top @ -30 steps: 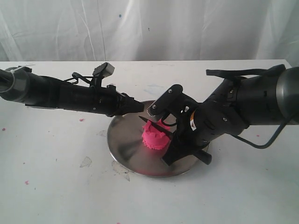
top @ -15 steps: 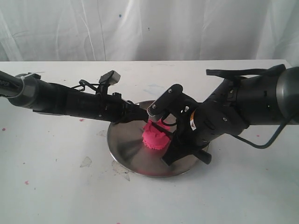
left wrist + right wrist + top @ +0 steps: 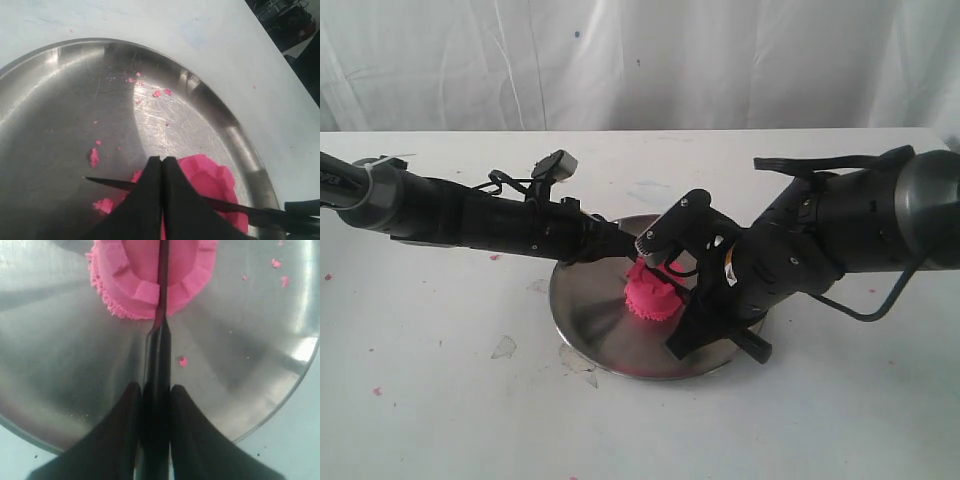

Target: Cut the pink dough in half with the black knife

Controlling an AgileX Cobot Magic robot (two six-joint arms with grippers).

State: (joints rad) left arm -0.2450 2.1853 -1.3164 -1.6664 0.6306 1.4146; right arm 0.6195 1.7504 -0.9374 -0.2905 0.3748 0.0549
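The pink dough [image 3: 653,298], a squat cylinder with a dented top, stands mid-way on the round steel plate [image 3: 582,318]. My right gripper [image 3: 692,290] is shut on the handle of the black knife [image 3: 157,355]. Its slim blade lies across the middle of the dough [image 3: 135,275], pressed into the top. In the left wrist view the blade [image 3: 110,183] runs past the dough [image 3: 212,180], its tip sticking out over the plate [image 3: 60,100]. My left gripper [image 3: 161,159] is shut, fingertips together just above the blade at the dough's far side [image 3: 626,246].
Small pink crumbs [image 3: 93,156] lie scattered on the plate. Pale scraps [image 3: 503,347] lie on the white table [image 3: 440,420] left of the plate. Both black arms crowd over the plate; a white curtain [image 3: 620,60] hangs behind.
My left arm has reached rightward, its shut fingertips now over the blade's tip end. The right arm with the knife has sunk slightly toward the plate.
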